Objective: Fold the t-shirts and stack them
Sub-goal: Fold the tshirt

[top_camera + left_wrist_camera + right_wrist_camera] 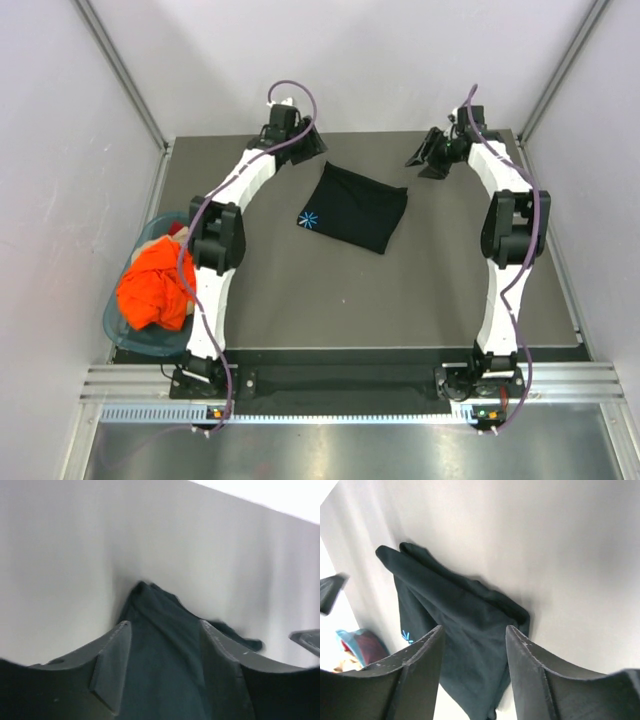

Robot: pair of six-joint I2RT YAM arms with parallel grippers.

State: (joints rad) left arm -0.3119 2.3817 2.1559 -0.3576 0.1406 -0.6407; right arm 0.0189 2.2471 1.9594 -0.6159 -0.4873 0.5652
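Note:
The black t-shirt (355,207) lies folded into a small rectangle at the table's far middle, its blue-white starburst mark (308,219) at the near left corner. It also shows in the left wrist view (165,645) and in the right wrist view (455,630). The orange t-shirt (155,285) is bunched in the teal basket (125,335) at the left edge. My left gripper (305,143) is open and empty, raised just beyond the shirt's far left corner. My right gripper (425,160) is open and empty, raised to the right of the shirt's far right corner.
The dark table (400,300) is fenced by white walls with metal rails on the left, right and back. The basket overhangs the table's left edge and also holds some pale cloth (180,228) under the orange shirt.

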